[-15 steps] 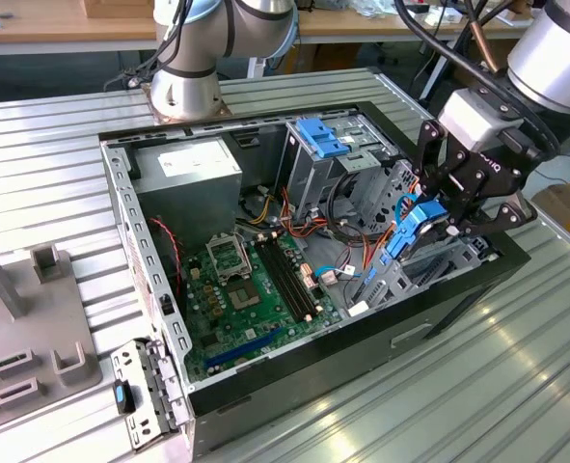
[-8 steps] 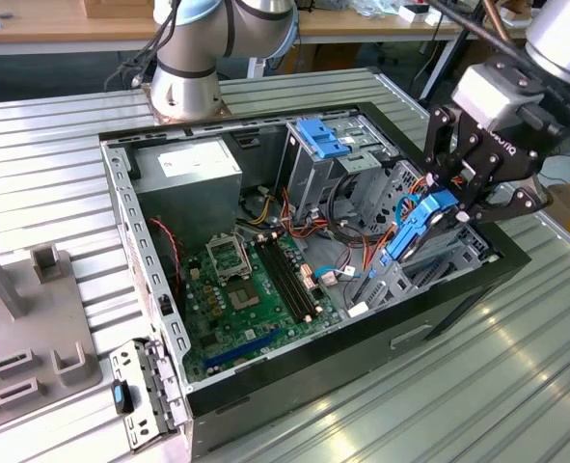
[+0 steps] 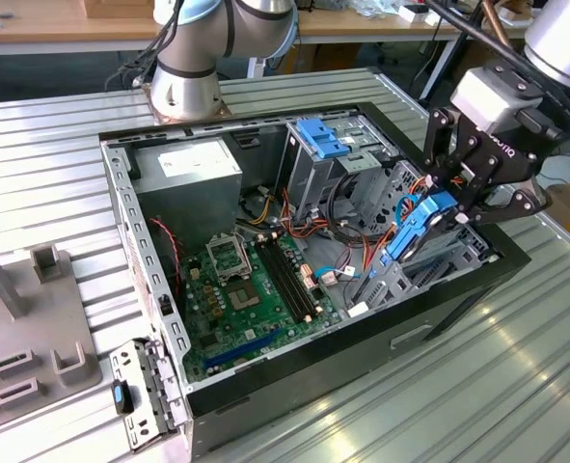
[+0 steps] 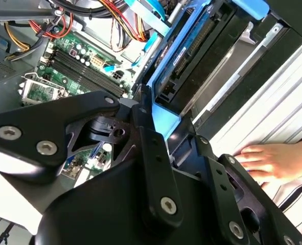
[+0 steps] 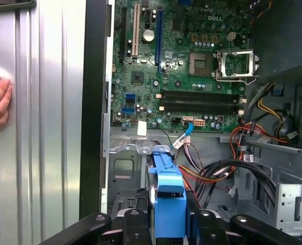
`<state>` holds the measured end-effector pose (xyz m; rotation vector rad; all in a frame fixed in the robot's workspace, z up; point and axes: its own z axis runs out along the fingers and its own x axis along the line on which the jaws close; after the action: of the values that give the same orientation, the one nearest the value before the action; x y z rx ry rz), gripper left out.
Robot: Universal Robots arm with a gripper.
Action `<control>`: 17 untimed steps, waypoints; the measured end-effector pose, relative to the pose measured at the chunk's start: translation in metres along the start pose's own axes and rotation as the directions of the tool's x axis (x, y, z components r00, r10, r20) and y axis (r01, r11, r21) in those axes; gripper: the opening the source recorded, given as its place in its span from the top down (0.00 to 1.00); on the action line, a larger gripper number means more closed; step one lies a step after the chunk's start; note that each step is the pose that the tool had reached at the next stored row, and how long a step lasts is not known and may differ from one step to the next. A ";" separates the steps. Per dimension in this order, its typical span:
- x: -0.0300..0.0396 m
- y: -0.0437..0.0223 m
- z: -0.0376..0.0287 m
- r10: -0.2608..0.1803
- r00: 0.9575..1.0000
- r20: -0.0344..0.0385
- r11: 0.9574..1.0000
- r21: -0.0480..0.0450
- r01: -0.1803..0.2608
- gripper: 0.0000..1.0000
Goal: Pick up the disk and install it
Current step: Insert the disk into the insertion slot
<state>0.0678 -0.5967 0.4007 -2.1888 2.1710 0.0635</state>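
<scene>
**Disk held on edge at the drive bay**

We see the gripper [image 3: 455,198] closed on the disk [image 3: 415,230] at the exterior view's right end of the open computer case [image 3: 313,376]. Its jaws are narrowed onto the disk's two broad sides and hold nothing else.

The disk stands on edge and tilted. Its upper end is in the gripper and its lower end slants down toward the grey bay just inside the case's right wall. In the first wrist view the disk [image 5: 168,199] shows its blue rail, running between the black fingers [image 5: 135,224]. The lower end looks partly inside the bay, but we cannot tell whether it is seated.

The green motherboard [image 3: 241,289] lies on the case floor, to the exterior view's left of the disk. The grey power supply [image 3: 190,178] sits in the far left corner. The drive cage [image 3: 309,178], with its blue bracket [image 3: 321,143], stands at the far side, apart from the disk. Red, orange and black cables [image 3: 362,207] hang between them.

A person's hand [image 4: 273,161] rests on the ribbed metal table [image 3: 516,386], just outside the case wall. The arm's base [image 3: 183,87] stands on the table beyond the case.
</scene>
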 end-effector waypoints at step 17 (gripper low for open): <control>-0.0034 -0.0005 -0.0483 0.000 1.000 0.000 1.000 0.000 0.000 0.64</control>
<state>0.0677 -0.5967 0.4491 -2.1884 2.1709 0.0640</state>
